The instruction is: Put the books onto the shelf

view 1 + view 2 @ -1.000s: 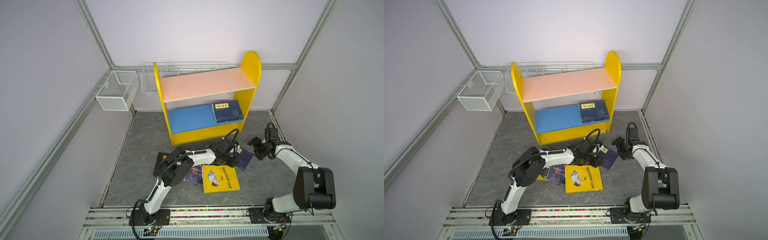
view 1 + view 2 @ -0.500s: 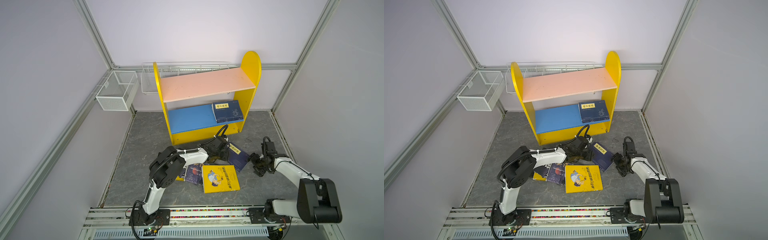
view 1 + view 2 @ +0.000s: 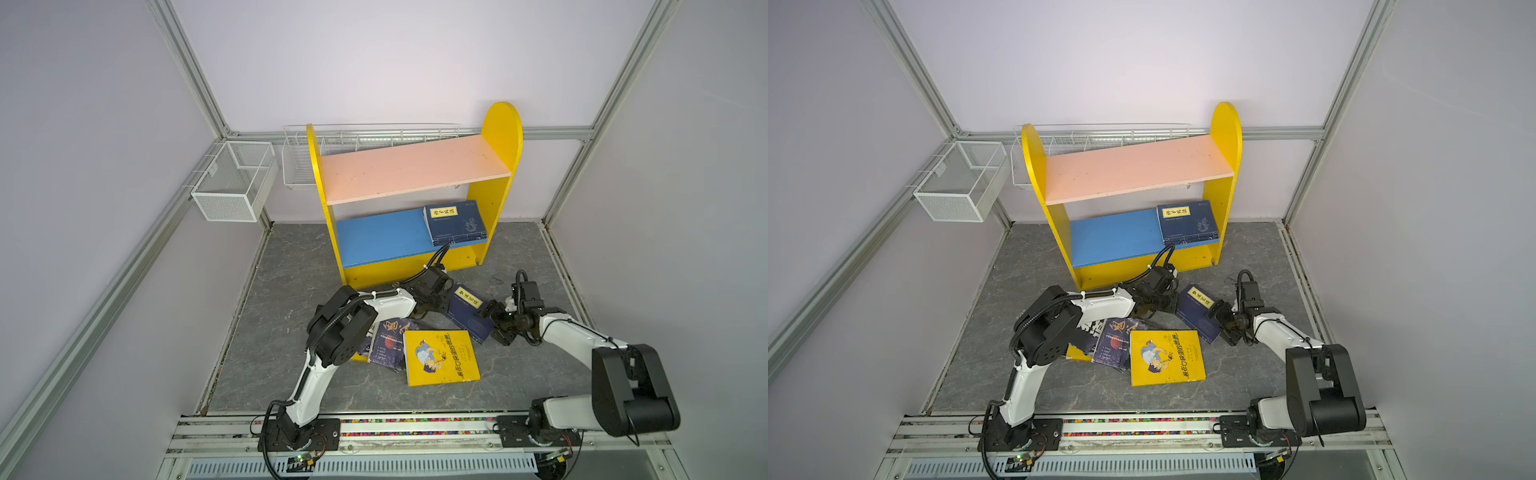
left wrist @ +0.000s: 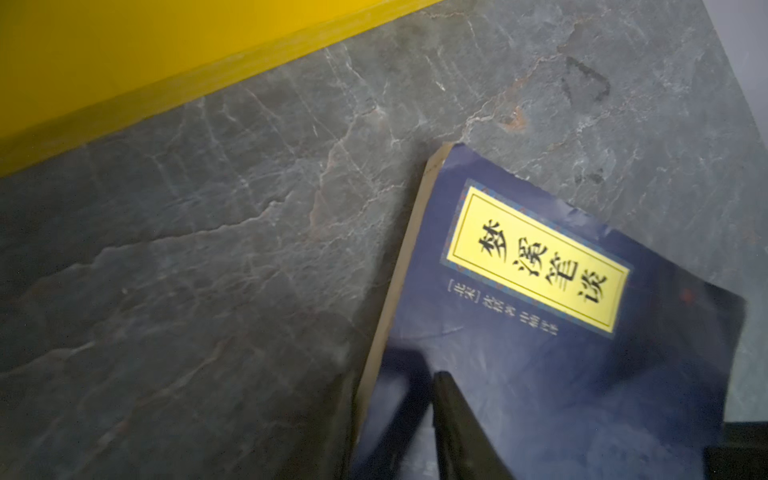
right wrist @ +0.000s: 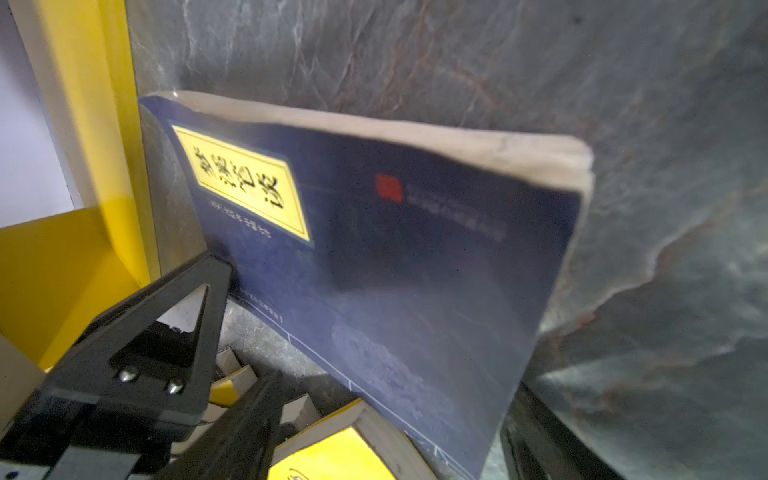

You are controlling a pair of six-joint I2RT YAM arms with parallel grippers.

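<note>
Navy book (image 3: 465,318) tilted on floor (image 3: 291,291), just near-right of shelf (image 3: 496,137) base, btw both grippers. L gripper (image 3: 440,305) at its left edge, one finger (image 4: 457,424) over cover; gripping or not, can't tell. R gripper (image 3: 492,324) jaws wide apart at right edge. 2nd navy book (image 3: 455,222) flat on blue board (image 3: 374,241), right end. Yellow book (image 3: 440,357) on floor, nearer.

The shelf (image 3: 498,137) stands at the rear of the tabletop (image 3: 291,291), with one wire basket (image 3: 297,166) behind it (a second basket (image 3: 232,187) hangs on the left wall). One book (image 3: 455,224) lies on the lower board (image 3: 374,237), at its right end. Before the shelf sits a labelled book (image 3: 469,313); nearer the front, the cartoon book (image 3: 440,357) overlaps further books (image 3: 388,345) to its left.
</note>
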